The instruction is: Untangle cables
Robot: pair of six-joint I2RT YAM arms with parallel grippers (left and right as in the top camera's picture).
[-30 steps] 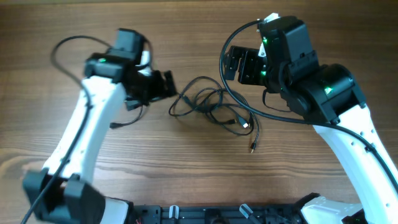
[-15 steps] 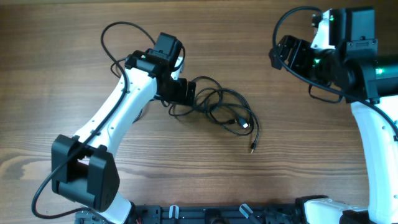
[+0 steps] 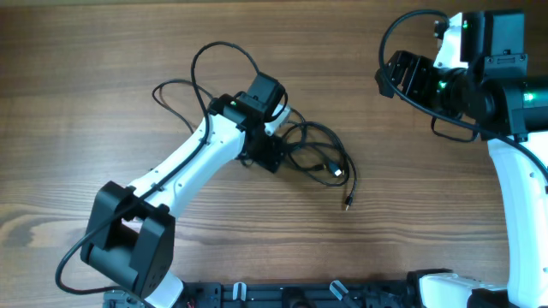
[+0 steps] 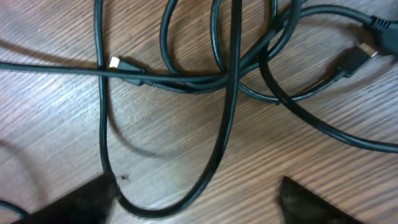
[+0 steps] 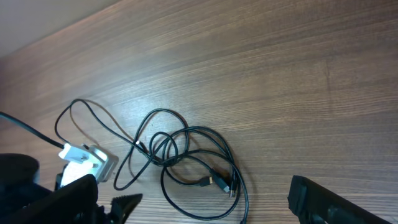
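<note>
The cables (image 3: 318, 162) lie as a tangle of thin black loops on the wooden table, right of centre. A loose jack plug (image 3: 348, 204) sticks out at the front. My left gripper (image 3: 272, 154) is open, low over the tangle's left edge. In the left wrist view its fingers (image 4: 196, 196) straddle the bottom of one cable loop (image 4: 168, 210), with crossed cords (image 4: 233, 74) and a gold-tipped plug (image 4: 118, 62) ahead. My right gripper (image 3: 398, 77) is open and empty, high at the far right. Its wrist view (image 5: 199, 208) shows the tangle (image 5: 180, 152) from afar.
The left arm's own thicker black wire (image 3: 214, 56) loops over the table behind the arm. The left arm's white link (image 3: 184, 167) crosses the table diagonally. The right arm (image 3: 514, 171) runs along the right edge. Bare wood (image 3: 411, 197) lies between tangle and right arm.
My left gripper has swung right and forward onto the tangle's left edge. My right arm pulled back to the far right during the last second.
</note>
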